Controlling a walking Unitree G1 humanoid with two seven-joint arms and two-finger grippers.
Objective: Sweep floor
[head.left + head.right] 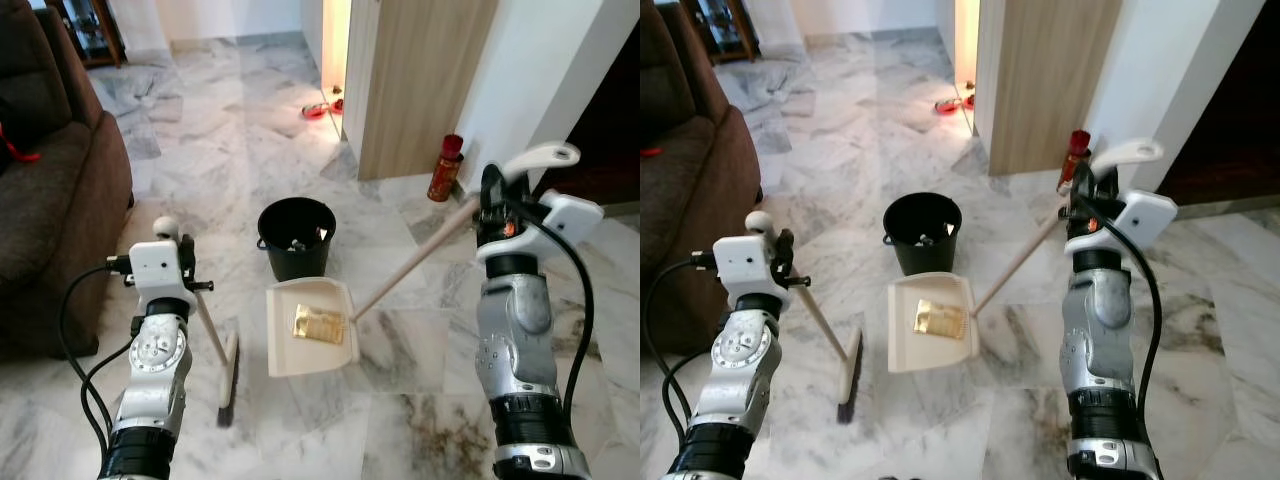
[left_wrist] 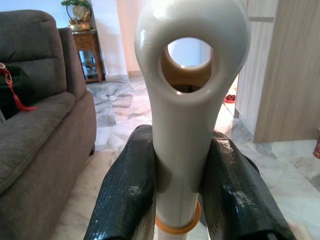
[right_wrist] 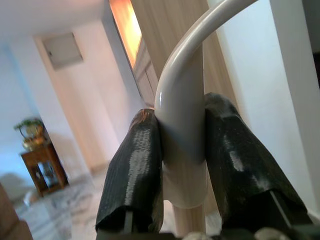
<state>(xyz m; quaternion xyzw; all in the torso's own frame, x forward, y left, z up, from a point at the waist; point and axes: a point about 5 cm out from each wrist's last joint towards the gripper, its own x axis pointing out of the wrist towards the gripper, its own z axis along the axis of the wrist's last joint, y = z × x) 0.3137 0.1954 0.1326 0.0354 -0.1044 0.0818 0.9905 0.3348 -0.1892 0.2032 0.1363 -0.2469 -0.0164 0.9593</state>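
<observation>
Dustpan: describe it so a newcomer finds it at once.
On the marble floor just in front of the black bucket lies the cream dustpan. Its long wooden handle rises to the right gripper; a gold wrapper lies in it.

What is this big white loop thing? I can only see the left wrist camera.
Observer: It's the top of the broom handle. The left gripper is shut on it, and the broom's brush rests on the marble floor.
Operator: Where's the rubbish?
Observer: A yellowish wrapper lies in the cream dustpan, which sits on the floor beside the brush.
Operator: Who's holding the dustpan?
Observer: The right gripper is shut on the dustpan's long handle.
Operator: Is there a bin?
Observer: Yes, a black bin stands just beyond the dustpan.
</observation>
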